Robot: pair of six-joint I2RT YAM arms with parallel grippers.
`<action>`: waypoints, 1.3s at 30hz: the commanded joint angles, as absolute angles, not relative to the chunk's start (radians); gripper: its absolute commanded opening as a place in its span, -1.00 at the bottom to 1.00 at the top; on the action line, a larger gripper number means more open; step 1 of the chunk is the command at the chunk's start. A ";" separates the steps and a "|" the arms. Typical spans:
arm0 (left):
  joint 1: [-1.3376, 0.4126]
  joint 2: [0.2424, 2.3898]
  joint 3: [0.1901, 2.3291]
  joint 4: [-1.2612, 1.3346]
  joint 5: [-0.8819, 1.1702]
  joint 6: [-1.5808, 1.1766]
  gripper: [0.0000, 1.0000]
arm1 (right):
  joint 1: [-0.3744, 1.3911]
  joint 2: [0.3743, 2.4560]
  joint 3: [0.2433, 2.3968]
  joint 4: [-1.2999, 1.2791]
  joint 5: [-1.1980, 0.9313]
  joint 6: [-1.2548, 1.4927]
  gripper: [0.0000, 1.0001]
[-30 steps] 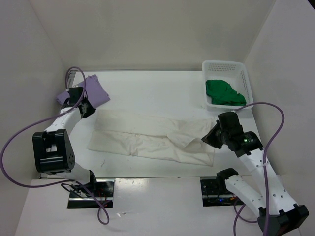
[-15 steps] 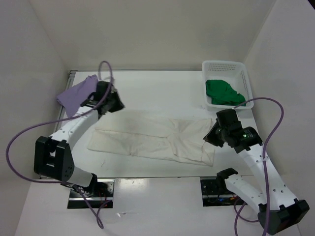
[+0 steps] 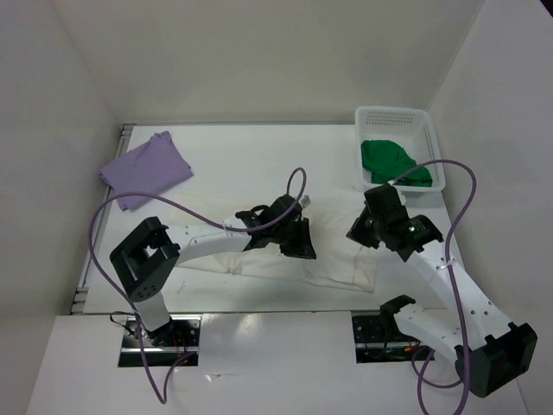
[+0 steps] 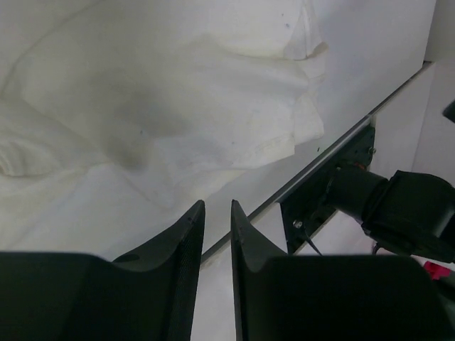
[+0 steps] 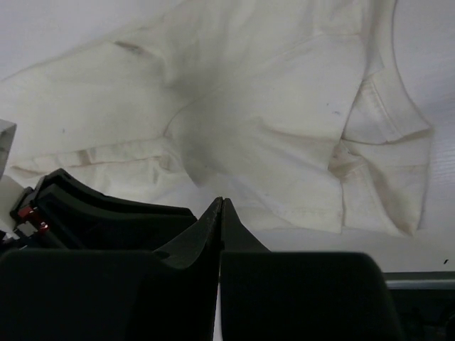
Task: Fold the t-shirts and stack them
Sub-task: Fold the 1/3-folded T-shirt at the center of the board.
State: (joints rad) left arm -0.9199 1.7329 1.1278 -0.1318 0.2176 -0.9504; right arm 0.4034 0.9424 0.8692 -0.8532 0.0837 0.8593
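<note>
You're on the fold of the white shirt, spread on the counter left of and nearer than the basket, with left fingers slightly parted and empty and right fingers pressed together, empty, so next you likely need to pinch its basket-side edge.

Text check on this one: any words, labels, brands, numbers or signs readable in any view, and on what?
None readable in any view.
The white t-shirt, lavender t-shirt and green t-shirt are plain, and the basket shows no label.
</note>
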 commanded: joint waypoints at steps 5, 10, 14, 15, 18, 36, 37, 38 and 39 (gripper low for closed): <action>-0.920 1.689 1.068 -0.074 0.144 -1.069 -0.40 | 0.411 0.888 0.903 -0.847 0.167 0.888 -0.92; -0.920 1.704 1.032 -0.074 0.130 -1.095 -0.12 | 0.411 0.888 0.942 -0.857 0.176 0.888 -0.77; -0.920 1.727 1.032 -0.065 0.121 -1.095 -0.07 | 0.411 0.879 0.951 -0.857 0.186 0.877 -0.74; -0.920 1.736 1.032 -0.064 0.121 -1.095 -0.07 | 0.411 0.879 0.951 -0.857 0.186 0.877 -0.72; -0.920 1.768 1.058 -0.049 0.121 -1.095 -0.13 | 0.411 0.870 0.939 -0.857 0.186 0.877 -0.72; -0.920 1.778 1.192 -0.224 0.112 -1.016 -0.74 | 0.402 0.851 0.930 -0.857 0.184 0.868 -0.67; -0.920 1.778 1.203 -0.274 0.112 -0.996 -0.74 | 0.402 0.851 0.930 -0.844 0.184 0.868 -0.67; -0.920 1.778 1.212 -0.297 0.132 -0.996 -0.74 | 0.402 0.851 0.919 -0.844 0.172 0.859 -0.67; -0.920 1.778 1.212 -0.320 0.161 -0.996 -0.74 | 0.402 0.851 0.919 -0.821 0.172 0.859 -0.67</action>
